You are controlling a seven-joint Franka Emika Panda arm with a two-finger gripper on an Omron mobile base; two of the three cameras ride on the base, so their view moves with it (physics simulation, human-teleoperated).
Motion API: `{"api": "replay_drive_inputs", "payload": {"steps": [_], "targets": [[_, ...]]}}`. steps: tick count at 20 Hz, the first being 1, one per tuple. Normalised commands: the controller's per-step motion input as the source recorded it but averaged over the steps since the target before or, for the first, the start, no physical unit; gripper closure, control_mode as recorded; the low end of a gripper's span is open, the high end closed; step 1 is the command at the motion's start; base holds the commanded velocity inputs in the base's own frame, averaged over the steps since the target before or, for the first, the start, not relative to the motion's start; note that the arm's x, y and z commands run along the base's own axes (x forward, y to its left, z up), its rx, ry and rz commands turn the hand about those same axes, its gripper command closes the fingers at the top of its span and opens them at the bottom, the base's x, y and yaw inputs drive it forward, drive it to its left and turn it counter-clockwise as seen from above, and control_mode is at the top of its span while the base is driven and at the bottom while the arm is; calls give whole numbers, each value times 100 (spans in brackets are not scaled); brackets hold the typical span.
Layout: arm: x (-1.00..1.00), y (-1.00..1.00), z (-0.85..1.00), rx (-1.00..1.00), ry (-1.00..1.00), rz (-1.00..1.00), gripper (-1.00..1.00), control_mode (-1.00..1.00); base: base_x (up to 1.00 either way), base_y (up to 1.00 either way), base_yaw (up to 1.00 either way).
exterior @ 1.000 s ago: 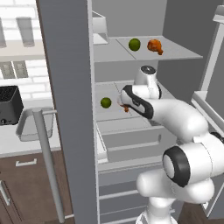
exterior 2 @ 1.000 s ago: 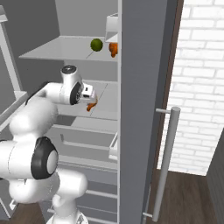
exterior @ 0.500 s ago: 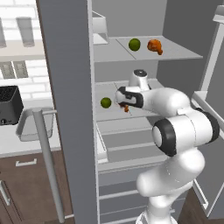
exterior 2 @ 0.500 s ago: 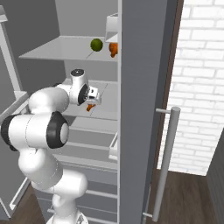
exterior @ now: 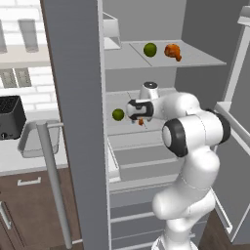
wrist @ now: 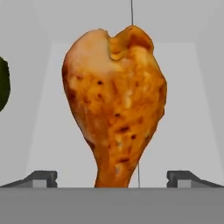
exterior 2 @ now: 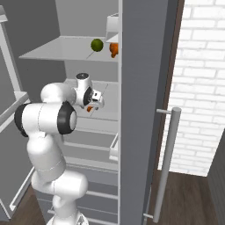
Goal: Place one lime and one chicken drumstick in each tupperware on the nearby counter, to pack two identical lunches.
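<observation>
Swinging lower, my arm has brought the claw [wrist: 112,178] wide open around the middle-shelf drumstick [wrist: 114,103], lime [exterior: 117,114] just beside; closing should secure the first piece.

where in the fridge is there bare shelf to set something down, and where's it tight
The upper shelf is bare right of the upper drumstick, and between the white bin and the upper lime. The middle shelf is crowded: the lower lime lies just left of the open gripper, whose fingers flank the lower drumstick.
</observation>
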Motion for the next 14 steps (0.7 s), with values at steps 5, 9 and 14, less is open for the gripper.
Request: {"api": "replay_drive_inputs", "payload": {"steps": [5, 9, 14], "targets": [[39, 0, -20, 0, 3, -5, -100, -100, 0, 0, 0], [5, 0, -45, 0, 11, -4, 100, -100, 0, 0, 0], [-22, 0, -16, 0, 0, 0, 100, -100, 0, 0, 0]]}}
